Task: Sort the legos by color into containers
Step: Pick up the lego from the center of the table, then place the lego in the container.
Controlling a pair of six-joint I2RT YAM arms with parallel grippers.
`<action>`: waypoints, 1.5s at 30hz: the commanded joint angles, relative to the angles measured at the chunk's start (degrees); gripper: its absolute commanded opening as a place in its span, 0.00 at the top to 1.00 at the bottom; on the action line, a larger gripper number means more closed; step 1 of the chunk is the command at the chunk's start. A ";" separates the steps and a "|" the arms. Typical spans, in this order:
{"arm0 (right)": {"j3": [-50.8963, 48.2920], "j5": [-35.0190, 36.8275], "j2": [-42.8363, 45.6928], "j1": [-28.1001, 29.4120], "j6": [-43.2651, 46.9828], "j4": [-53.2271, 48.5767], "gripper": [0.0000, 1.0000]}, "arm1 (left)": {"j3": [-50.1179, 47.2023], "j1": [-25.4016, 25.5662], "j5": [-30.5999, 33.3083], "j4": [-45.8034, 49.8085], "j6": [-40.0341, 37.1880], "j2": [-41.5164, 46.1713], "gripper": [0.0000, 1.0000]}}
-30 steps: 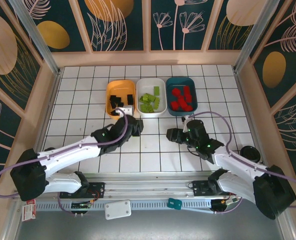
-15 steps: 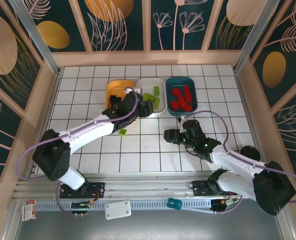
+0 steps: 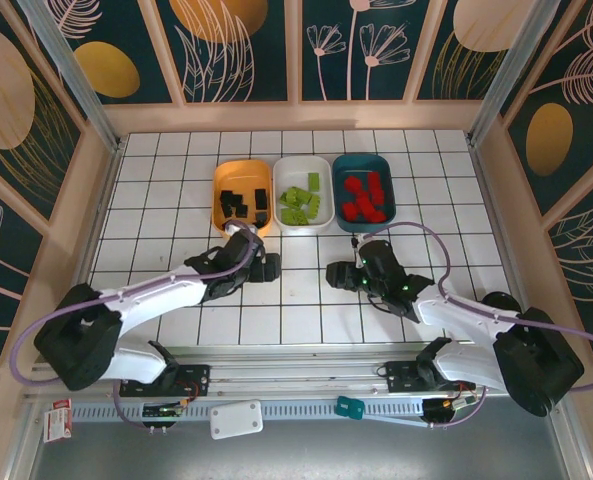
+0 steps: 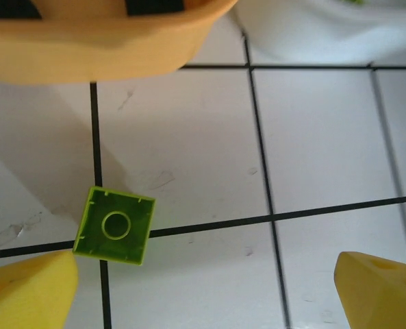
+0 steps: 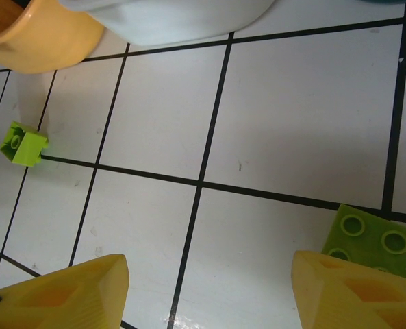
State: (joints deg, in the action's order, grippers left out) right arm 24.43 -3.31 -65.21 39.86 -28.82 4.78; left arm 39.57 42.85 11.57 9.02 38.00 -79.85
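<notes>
Step in hand, prob.: picking a stray lime lego (image 4: 115,225), lower left of left-wrist frame, just below the orange tray (image 4: 107,41). It lies upside down, hollow w/ centre tube. Left pincer (image 4: 203,291) wide, empty; next: shift toward frame left, drop, close, carry to white tray (image 4: 326,27). Right pincer (image 5: 209,288) apart, empty; 2nd lime lego (image 5: 377,240) on bench (image 5: 292,123), lower right of its frame.

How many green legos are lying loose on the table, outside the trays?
2. A small green brick lies underside up near the orange tray; a larger green brick lies by the right gripper. Others may be hidden.
</notes>
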 commanded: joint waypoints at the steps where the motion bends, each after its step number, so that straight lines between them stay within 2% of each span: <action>1: 1.81 0.99 0.56 0.92 0.34 1.04 0.35 | 1.37 -0.32 3.66 1.00 -1.24 -3.95 0.06; 6: 1.12 2.49 3.63 1.06 0.51 -0.64 0.35 | 2.44 -1.64 6.98 1.21 -0.70 -7.89 0.10; 13: 0.67 3.56 4.93 1.03 0.95 -1.47 0.35 | 3.56 -3.15 5.30 -1.18 -1.95 -11.81 0.29; 17: 0.38 3.57 4.83 1.04 0.96 -1.17 0.35 | 4.26 -3.15 6.01 -1.62 -2.63 -13.56 0.36; 24: 0.07 3.88 4.88 1.01 1.00 -1.41 0.35 | 5.02 -3.13 5.39 -3.30 -4.59 -14.10 0.63; 28: -0.08 5.66 5.40 1.01 0.74 -1.60 0.35 | 5.00 -3.06 3.75 -3.04 -4.60 -12.67 0.73; 32: -0.58 9.49 7.48 1.02 -0.18 -2.33 0.35 | 6.60 -1.08 2.16 -1.68 -4.10 -8.80 0.75; 37: -1.82 12.93 11.44 0.54 -1.48 -3.00 0.35 | 15.65 2.15 1.72 0.62 -4.16 -9.34 0.72; 42: -2.63 13.33 13.15 -0.24 -2.54 -4.51 0.34 | 30.17 2.02 1.35 2.02 -6.40 -17.88 0.68; 45: -2.80 12.98 13.12 -0.31 -2.79 -5.35 0.34 | 39.59 1.30 1.00 4.38 -7.19 -26.88 0.66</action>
State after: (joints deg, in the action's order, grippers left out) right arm 22.70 7.84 -52.86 39.83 -30.44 1.54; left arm 73.65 44.86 13.45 9.56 32.67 -100.07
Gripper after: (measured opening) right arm 0.656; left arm 0.344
